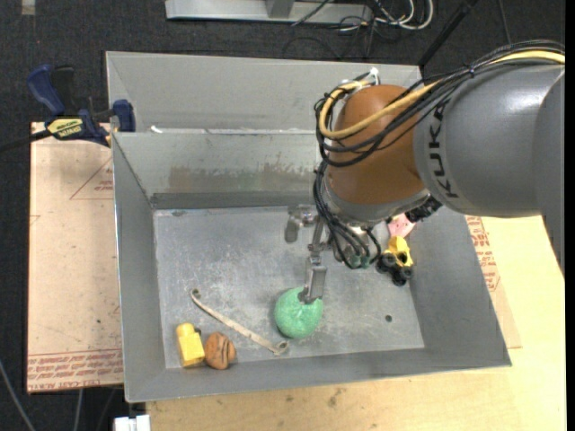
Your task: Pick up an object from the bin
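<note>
Tool (313,297) at round green ball (295,319)

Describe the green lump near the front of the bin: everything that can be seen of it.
The green lump is a rounded, slightly bumpy blob of pale mint green, matte and soft-looking, apparently whole. It lies on the bin floor near the front middle. The end of a thin beige strip lies close to its lower left side. The gripper meets its top from above, apparently touching it.
</note>
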